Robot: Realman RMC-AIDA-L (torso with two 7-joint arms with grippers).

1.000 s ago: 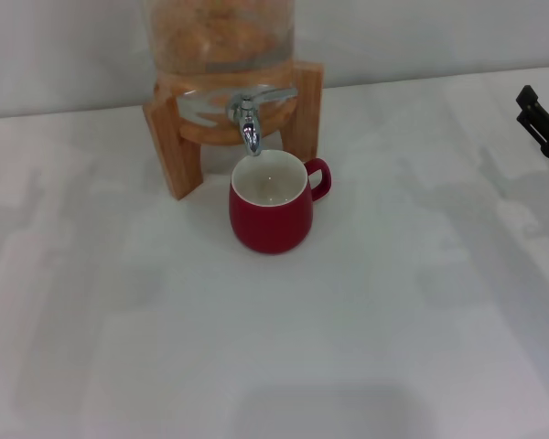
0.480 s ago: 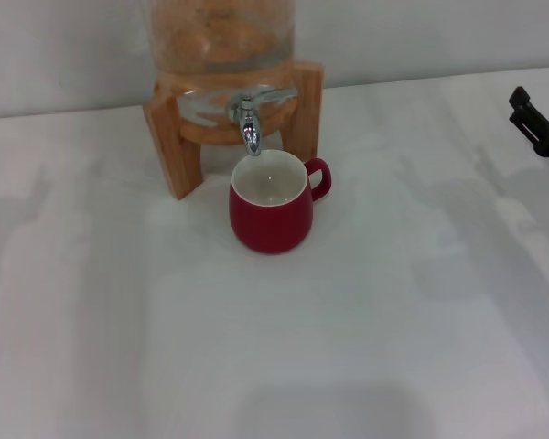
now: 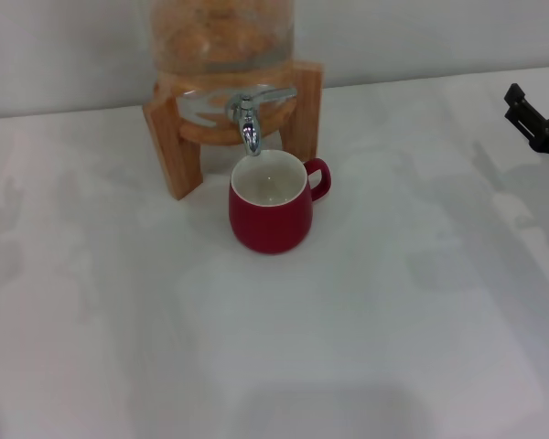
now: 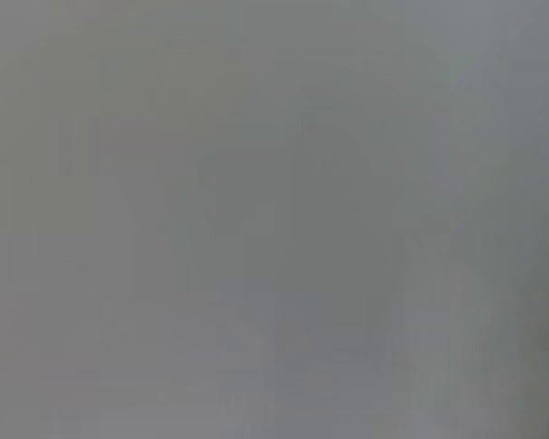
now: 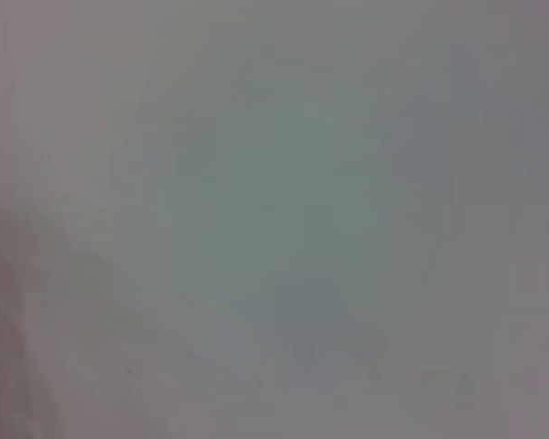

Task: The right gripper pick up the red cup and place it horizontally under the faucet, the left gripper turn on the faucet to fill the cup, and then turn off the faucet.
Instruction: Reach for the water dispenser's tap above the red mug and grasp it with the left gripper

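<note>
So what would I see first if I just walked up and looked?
The red cup, standing upright mid-table with its white inside showing, right under the shiny faucet. Behind it is a wooden stand holding a glass jar. At the far right edge, the black right gripper pokes in.

Head view: soft, even, diffuse light; slightly hazy, low contrast. White tabletop (image 3: 348,347) carries faint, mottled grey shadows, strongest along the left and right margins and near the lower edge. Small bright glints on the shiny chrome faucet (image 3: 248,128); mild sheen on the glossy dark-red ceramic cup (image 3: 271,203), which casts only a weak shadow. Left wrist view: uniform dull grey, wholly out of focus, nothing resolved. Right wrist view: pale grey-green blur, dimmer toward one corner, no detail.
</note>
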